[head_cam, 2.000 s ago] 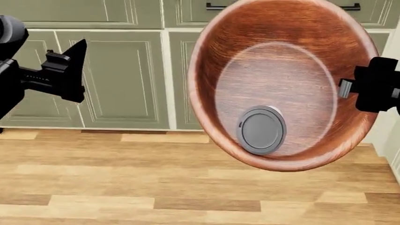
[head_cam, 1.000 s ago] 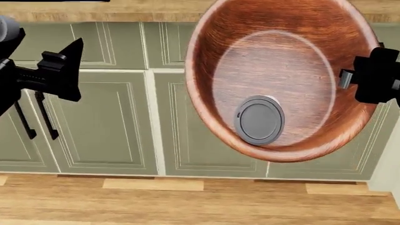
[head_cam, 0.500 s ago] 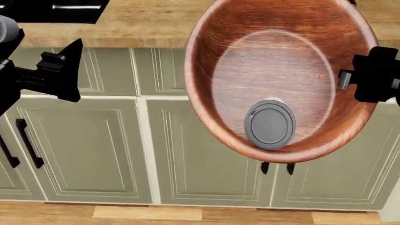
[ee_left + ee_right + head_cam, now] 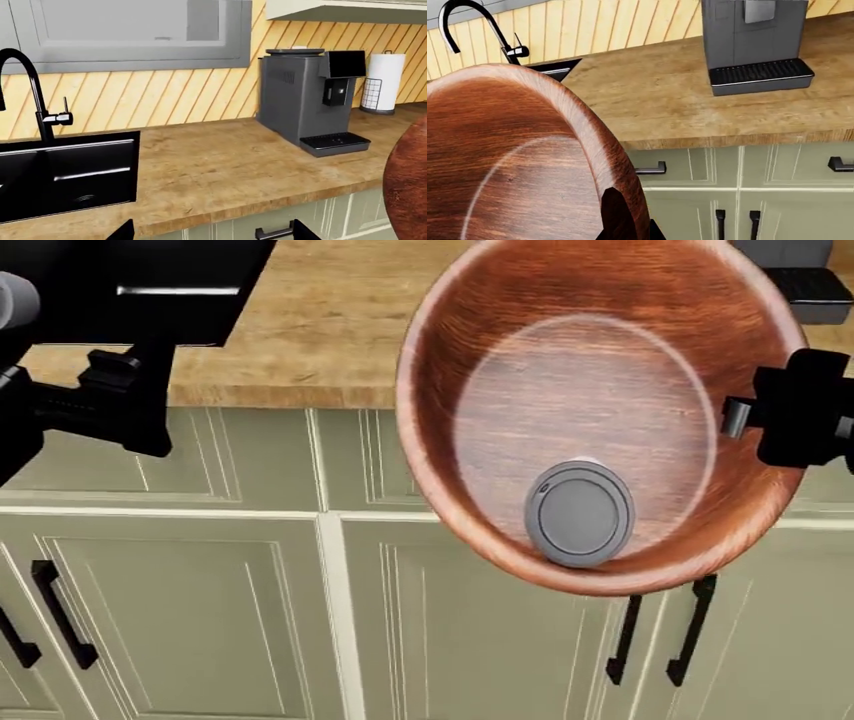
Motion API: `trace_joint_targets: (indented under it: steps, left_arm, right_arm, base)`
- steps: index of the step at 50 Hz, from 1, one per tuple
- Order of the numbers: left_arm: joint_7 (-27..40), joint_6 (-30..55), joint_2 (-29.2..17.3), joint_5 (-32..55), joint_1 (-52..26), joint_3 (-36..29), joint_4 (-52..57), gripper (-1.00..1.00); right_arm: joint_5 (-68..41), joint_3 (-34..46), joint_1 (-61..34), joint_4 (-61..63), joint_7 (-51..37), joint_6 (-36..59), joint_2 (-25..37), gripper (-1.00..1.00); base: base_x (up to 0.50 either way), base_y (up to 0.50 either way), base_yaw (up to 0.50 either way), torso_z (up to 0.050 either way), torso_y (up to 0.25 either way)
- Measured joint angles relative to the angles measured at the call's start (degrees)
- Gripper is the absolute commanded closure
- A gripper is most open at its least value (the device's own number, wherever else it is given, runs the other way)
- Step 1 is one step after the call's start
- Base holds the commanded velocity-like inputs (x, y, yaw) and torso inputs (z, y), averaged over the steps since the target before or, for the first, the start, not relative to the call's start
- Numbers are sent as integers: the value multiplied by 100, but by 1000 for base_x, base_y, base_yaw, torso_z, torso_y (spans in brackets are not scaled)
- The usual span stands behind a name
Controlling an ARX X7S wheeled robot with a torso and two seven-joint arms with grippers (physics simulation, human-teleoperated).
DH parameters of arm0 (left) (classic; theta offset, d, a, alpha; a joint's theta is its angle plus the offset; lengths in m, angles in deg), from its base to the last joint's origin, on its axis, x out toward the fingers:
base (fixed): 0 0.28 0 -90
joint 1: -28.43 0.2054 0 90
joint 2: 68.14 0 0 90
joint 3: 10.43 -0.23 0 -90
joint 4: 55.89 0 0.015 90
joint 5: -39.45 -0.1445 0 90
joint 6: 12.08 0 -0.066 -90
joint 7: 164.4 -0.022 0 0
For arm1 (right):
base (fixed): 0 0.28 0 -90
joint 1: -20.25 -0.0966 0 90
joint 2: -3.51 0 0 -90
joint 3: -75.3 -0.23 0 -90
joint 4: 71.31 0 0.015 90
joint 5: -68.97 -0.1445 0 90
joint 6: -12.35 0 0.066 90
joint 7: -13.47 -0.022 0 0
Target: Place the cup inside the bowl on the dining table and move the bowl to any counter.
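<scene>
The reddish-brown wooden bowl (image 4: 601,360) hangs tilted in the air in front of the cabinets, its rim level with the counter (image 4: 334,330). The cup (image 4: 579,513) lies inside it at the low side, dark grey lid facing me. My right gripper (image 4: 738,425) is shut on the bowl's right rim. The right wrist view shows the bowl (image 4: 514,165) with that gripper (image 4: 627,222) astride its rim. My left gripper (image 4: 147,390) stands open and empty to the bowl's left. In the left wrist view the bowl (image 4: 410,190) shows at one edge. The dining table is out of view.
A black sink (image 4: 67,175) with a black faucet (image 4: 33,90) is set in the wooden counter (image 4: 220,170). A grey coffee machine (image 4: 307,100) and a paper towel roll (image 4: 385,80) stand at the back. Green cabinet doors (image 4: 174,620) with black handles run below.
The view has climbed: the floor dropped out of sight and the counter top with the sink came into view. The bowl stays in my right gripper, and the cup slid slightly inside it.
</scene>
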Motion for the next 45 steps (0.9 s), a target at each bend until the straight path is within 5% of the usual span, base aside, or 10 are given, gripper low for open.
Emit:
trace_joint_targets:
  steps: [23, 45]
  left_arm:
    - [7, -32, 0, -29, 32, -35, -9, -100]
    - [6, -58, 3, -13, 42, -42, -7, -100]
  right_arm:
    - [-158, -56, 29, -24, -95, 0, -20, 100]
    - [-256, -102, 46, -51, -154, 3, -34, 100]
  base:
    - [441, 375, 0, 0, 1]
    - [500, 1, 0, 0, 1]
